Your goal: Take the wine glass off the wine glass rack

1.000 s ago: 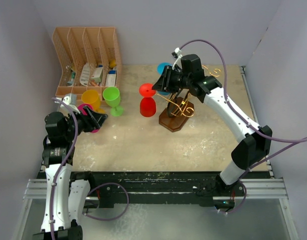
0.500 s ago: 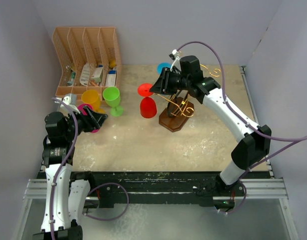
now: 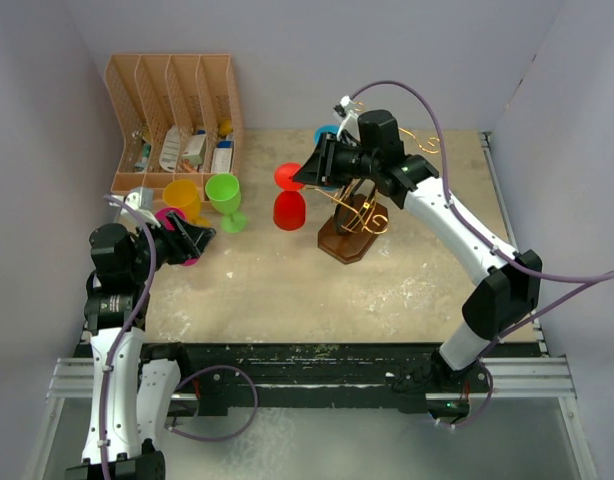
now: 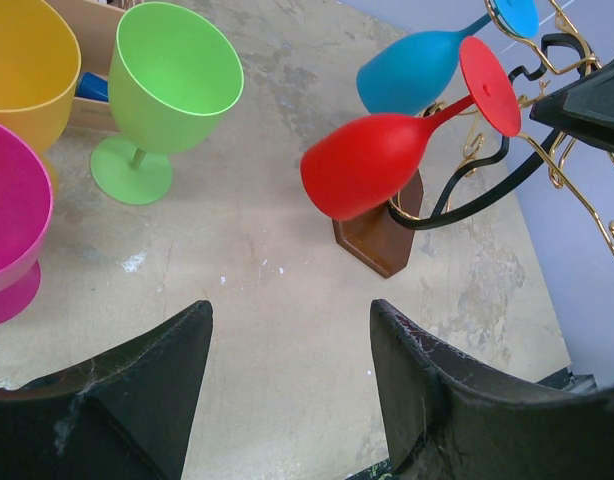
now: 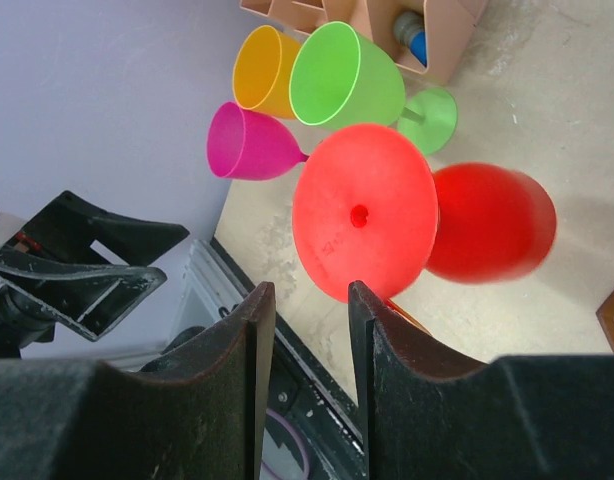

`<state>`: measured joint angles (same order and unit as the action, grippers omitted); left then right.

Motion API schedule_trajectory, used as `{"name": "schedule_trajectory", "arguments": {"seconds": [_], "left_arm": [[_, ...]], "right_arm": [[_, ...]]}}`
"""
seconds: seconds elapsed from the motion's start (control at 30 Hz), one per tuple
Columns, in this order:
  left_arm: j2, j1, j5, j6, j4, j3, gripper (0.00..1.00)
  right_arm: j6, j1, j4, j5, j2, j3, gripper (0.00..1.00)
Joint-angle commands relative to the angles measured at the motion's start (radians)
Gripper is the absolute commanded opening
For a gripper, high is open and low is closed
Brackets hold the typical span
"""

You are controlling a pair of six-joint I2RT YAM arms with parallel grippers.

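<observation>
Right gripper [image 3: 309,172] is at the rim of the red wine glass's foot, not yet holding it. In the right wrist view the fingers are still apart at the disc's edge, so I'm not reading it as a pinch on the foot yet. The glass is hanging bowl-down and tilted, just left of the wine glass rack [image 3: 349,240] and, as far as I can judge, still on the end of a gold scroll arm. I can't tell whether the bowl is touching the table [image 3: 287,290].

Gripping the foot makes sense. The rack carries glasses inverted by the foot, so that's the only part the fingers are reaching from the side, and sliding it leftward is taking it out of the open end of the wire slot.

A blue wine glass [image 4: 412,80] is hanging on the rack's far side, close behind the red one, so any swing back is risking a knock.

Left gripper [image 4: 292,320] is waiting at the near left with its jaws spread wide and nothing between them, facing the red glass, possibly staged for a handover.

A green goblet [image 4: 172,85], yellow cup [image 4: 17,60] and magenta glass [image 4: 12,220] are standing upright at the left, in front of the tan desk organizer [image 3: 172,100], and they're crowding any set-down spot there.
</observation>
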<state>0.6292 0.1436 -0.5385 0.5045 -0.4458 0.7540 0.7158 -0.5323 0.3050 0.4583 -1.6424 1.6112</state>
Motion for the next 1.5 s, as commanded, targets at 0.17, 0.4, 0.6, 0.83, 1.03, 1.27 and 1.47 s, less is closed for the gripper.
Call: {"name": "schedule_trajectory", "arguments": {"seconds": [0.17,0.4,0.6,0.83,1.03,1.27,1.47], "left_arm": [[-0.002,0.002,-0.002,-0.009,0.033,-0.001,0.68],[-0.002,0.001,-0.002,-0.008,0.033,-0.003,0.68],[-0.001,0.002,-0.006,-0.009,0.035,-0.002,0.68],[-0.003,0.002,-0.005,-0.009,0.035,-0.001,0.68],[0.0,0.002,-0.003,-0.009,0.033,-0.002,0.68],[0.002,0.002,-0.002,-0.009,0.033,-0.002,0.68],[0.002,0.002,-0.002,-0.009,0.033,-0.002,0.68]], "right_arm": [[0.031,-0.011,-0.075,0.003,-0.007,0.006,0.38],[0.016,-0.011,-0.044,-0.16,0.082,-0.02,0.37],[-0.011,-0.011,0.075,-0.296,0.127,-0.009,0.37],[-0.037,-0.011,0.097,-0.26,0.097,-0.012,0.37],[-0.036,-0.011,0.06,-0.174,0.051,-0.015,0.37],[-0.031,-0.011,0.028,-0.152,0.04,-0.017,0.37],[-0.016,-0.011,-0.017,-0.123,0.038,-0.023,0.37]]}}
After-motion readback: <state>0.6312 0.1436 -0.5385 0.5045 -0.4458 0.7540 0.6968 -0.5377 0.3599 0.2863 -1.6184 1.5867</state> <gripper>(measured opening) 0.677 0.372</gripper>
